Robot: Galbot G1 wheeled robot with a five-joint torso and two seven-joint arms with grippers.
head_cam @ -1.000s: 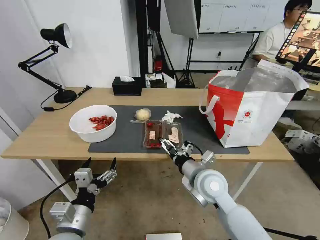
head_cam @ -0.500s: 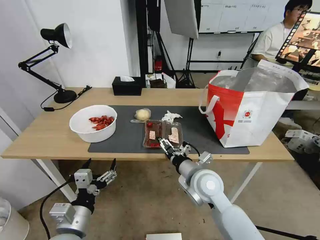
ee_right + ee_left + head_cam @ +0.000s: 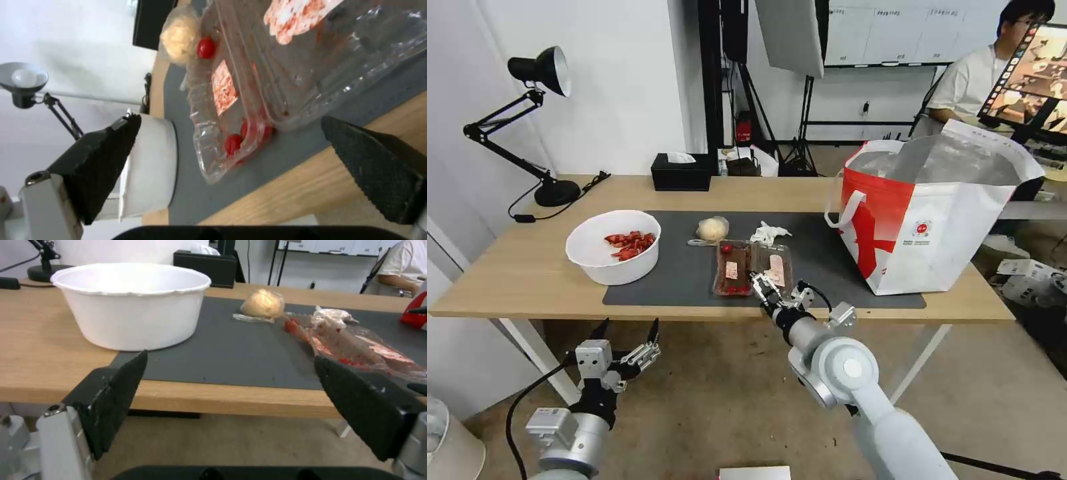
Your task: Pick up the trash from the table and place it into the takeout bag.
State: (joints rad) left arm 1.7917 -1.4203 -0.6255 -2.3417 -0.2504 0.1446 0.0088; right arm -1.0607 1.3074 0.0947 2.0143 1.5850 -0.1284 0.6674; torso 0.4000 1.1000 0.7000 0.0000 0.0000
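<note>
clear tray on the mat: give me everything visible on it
The clear hinged plastic tray lies open and flat on the dark grey mat, two thin see-through halves side by side, near the table's front edge. Inside are small round red scraps and red-stained pale pieces. The right gripper hovers open at its near edge, jaws apart, not gripping it. A crumpled white tissue lies just behind it.

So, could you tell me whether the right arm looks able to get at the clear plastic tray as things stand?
Probably yes. The right gripper hovers open at the near edge of the clear tray, with nothing between its fingers and the tray's rim. The tissue and wrapped lump lie beyond it, out of the way.
</note>
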